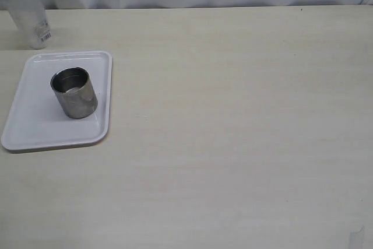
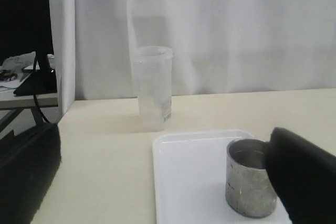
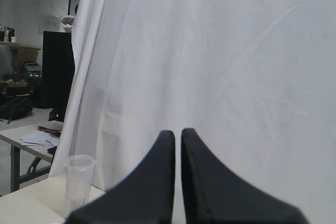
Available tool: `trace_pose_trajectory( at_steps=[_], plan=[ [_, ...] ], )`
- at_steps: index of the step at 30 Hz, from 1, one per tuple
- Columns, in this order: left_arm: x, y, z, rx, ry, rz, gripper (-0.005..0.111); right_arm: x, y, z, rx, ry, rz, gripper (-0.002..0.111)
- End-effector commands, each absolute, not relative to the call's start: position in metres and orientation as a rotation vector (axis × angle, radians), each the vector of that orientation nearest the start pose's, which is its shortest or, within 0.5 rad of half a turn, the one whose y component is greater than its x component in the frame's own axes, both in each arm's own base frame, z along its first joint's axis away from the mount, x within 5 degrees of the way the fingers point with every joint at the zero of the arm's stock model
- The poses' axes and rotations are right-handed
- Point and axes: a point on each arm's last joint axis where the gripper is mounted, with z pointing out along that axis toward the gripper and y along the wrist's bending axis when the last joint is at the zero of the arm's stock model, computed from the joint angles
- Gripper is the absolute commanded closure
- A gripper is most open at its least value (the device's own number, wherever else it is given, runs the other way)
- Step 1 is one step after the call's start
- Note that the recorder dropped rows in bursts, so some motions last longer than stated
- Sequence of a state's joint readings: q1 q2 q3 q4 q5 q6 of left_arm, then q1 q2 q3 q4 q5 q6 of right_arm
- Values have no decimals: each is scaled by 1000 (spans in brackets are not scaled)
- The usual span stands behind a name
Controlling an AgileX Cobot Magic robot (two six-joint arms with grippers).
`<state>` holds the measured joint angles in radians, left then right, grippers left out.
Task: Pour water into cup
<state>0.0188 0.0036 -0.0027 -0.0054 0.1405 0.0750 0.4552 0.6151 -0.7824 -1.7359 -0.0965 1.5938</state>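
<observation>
Cup (image 1: 74, 92): standing on tray (image 1: 35, 126), ahead of left tool (image 2: 302, 182)
Left tool: grip open, empty
Right tool (image 3: 178, 135): clenching nothing

The exterior camera sits high over the table (image 1: 233, 144), looking steeply down on the white tray (image 1: 35, 126). The left wrist camera is low and close beside the tray, facing level across it to the curtain (image 2: 236, 24). The right wrist camera faces that curtain too, from farther off. All three catch the clear beaker (image 1: 26, 10) beyond the tray; the first two share the tray and the cup (image 1: 74, 93) on it.
</observation>
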Motion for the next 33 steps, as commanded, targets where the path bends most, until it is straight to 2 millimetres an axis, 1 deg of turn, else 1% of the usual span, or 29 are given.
trace_pose_trajectory(
  at_steps=[1, 12, 33],
  plan=[
    [56, 0, 196, 44, 1674, 54, 4, 102, 58, 422, -452, 1263, 333, 104],
    [54, 0, 185, 48, 1790, 50, 4, 102, 58, 422, -452, 1263, 333, 104],
    [54, 0, 186, 49, 1788, 52, 4, 102, 58, 422, -451, 1264, 334, 104]
  ],
)
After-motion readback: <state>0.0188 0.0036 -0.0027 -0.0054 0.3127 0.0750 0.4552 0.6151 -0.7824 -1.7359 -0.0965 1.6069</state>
